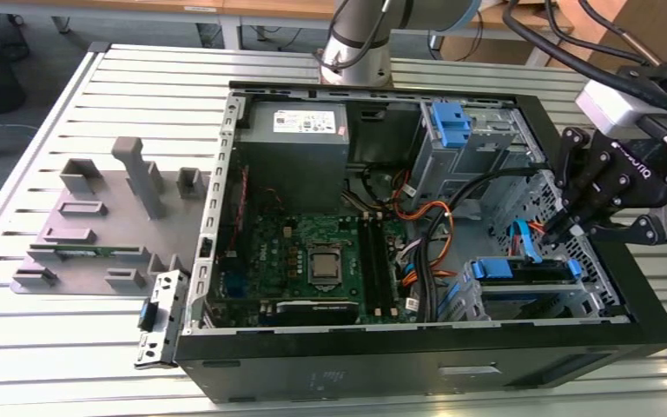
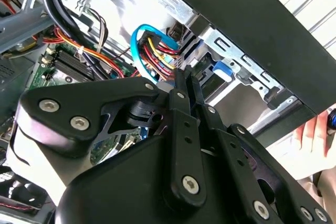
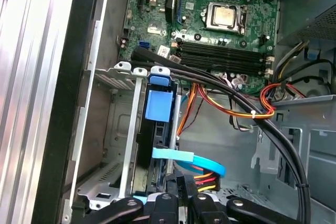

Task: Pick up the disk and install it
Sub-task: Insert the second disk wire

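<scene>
On the slatted worktop [image 1: 32,347] the computer case [image 1: 310,373] lies open for access. The disk [image 1: 525,270] sits slotted in its cage at the exterior view's right. The tool [image 1: 559,233], fingers nearly closed on something, hovers just beside its cables.

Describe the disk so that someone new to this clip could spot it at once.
Find the open black computer case. In its corner at the exterior view's lower right sits a metal drive cage. The disk lies in it, blue-railed, unlike the grey power-supply box opposite.
</scene>
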`<state>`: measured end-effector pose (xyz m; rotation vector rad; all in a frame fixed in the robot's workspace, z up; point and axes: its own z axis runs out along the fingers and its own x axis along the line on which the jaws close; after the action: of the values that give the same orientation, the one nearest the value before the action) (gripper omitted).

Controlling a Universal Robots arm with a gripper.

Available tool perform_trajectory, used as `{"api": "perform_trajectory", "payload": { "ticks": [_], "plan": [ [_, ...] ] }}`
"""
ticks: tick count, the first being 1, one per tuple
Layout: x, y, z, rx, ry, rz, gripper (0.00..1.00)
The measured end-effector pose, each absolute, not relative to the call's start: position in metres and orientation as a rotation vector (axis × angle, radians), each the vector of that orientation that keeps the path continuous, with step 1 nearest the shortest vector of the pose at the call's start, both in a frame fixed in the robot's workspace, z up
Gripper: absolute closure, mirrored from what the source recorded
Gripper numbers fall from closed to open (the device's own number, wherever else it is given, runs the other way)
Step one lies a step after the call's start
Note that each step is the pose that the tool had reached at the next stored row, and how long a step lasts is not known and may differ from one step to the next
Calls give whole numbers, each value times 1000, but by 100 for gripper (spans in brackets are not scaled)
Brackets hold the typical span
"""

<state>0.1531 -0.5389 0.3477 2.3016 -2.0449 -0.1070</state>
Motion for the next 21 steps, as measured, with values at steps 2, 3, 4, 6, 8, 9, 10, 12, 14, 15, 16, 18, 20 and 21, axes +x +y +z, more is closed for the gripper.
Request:
{"api": "perform_trajectory", "payload": {
  "ticks": [2, 3, 4, 6, 8, 9, 10, 12, 14, 15, 16, 18, 20, 21],
  "plan": [
    [152, -540, 347, 2302, -2047, -102, 84],
    [151, -540, 347, 2304, -2049, -97, 84],
    [150, -540, 347, 2306, -2051, -91, 84],
    [148, -541, 346, 2313, -2057, -74, 84],
    [146, -542, 346, 2322, -2065, -54, 84],
    [145, -542, 345, 2326, -2068, -46, 84],
    [144, -543, 345, 2329, -2071, -38, 84],
    [142, -543, 345, 2334, -2076, -26, 84],
    [141, -544, 344, 2334, -2078, -23, 84],
    [140, -544, 344, 2332, -2080, -23, 84],
    [140, -545, 344, 2329, -2083, -23, 84],
    [139, -546, 343, 2324, -2089, -22, 84],
    [138, -546, 343, 2319, -2096, -20, 84],
    [138, -547, 343, 2316, -2100, -19, 84]
  ]
}}
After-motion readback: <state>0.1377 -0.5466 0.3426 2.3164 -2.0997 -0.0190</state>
